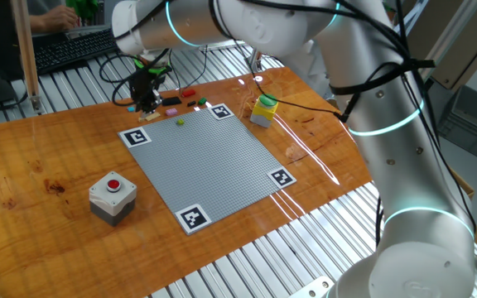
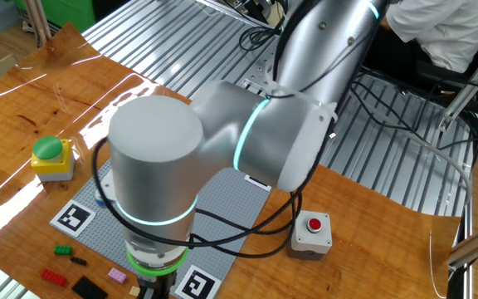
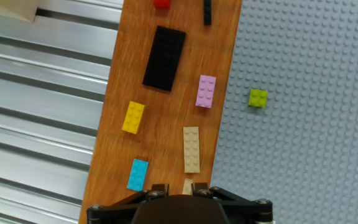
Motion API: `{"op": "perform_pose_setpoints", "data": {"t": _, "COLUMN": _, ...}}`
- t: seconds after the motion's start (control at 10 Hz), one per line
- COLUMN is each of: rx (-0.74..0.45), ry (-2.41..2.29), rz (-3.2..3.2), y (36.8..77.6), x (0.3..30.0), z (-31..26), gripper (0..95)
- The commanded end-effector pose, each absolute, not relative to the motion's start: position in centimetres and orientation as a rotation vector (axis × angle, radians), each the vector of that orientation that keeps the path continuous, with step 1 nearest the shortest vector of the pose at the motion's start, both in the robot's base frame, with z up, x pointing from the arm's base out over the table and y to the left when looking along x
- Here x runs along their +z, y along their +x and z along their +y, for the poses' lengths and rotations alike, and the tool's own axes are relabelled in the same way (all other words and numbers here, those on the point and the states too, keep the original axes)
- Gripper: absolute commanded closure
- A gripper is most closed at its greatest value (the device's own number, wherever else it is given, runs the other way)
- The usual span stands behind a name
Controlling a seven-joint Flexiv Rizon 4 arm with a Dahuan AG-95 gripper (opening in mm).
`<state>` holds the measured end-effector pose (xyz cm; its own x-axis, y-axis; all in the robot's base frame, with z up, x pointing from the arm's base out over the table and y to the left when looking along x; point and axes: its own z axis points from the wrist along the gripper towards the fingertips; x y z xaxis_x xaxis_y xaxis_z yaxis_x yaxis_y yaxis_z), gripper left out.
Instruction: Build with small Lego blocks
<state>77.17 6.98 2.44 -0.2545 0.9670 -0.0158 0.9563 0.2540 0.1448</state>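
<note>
1. Fingers (image 3: 188, 186): they point down at the strip of counter (image 3: 166, 134) beside the grey studded plate (image 3: 303, 93). In the hand view only their tips show at the bottom edge, a narrow gap apart, with something tan between them. Whether they grip it or merely straddle it cannot be told.
2. Nearest brick: a long tan brick (image 3: 191, 149) lies flat just beyond the fingers, close to the plate's edge. The tan piece between the tips may be its near end or a separate piece; this cannot be settled.
3. Loose bricks farther out on the counter, hand view, one of each:
   - a blue brick (image 3: 138, 174);
   - a yellow brick (image 3: 133, 117);
   - a pink brick (image 3: 206, 91);
   - a large black plate-brick (image 3: 164, 58);
   - a thin black bar (image 3: 207, 12);
   - a red brick (image 3: 161, 4), cut by the top edge.
4. On the plate: one yellow-green brick (image 3: 258, 98), standing alone near the edge. Nothing is stacked on it.
5. Progress, as a judgement: early. One brick is placed; at least seven lie unused on the counter, so nearly all the building remains.
6. Elsewhere: one red push-button box (image 1: 113, 192) and one yellow-and-green capped grey box (image 1: 263, 108) stand on the counter, clear of the bricks.
</note>
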Motion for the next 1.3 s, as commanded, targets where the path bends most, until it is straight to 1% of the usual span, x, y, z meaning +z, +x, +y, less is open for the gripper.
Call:
{"op": "perform_pose_setpoints", "data": {"t": 0.1, "rx": 0.142, "ry": 1.836, "rz": 2.411, "y": 77.3, "x": 2.1, "z": 7.0, "gripper": 76.0}}
{"op": "perform_pose_setpoints", "data": {"t": 1.3, "rx": 0.098, "ry": 1.809, "rz": 2.421, "y": 76.6, "x": 1.1, "z": 6.9, "gripper": 76.0}}
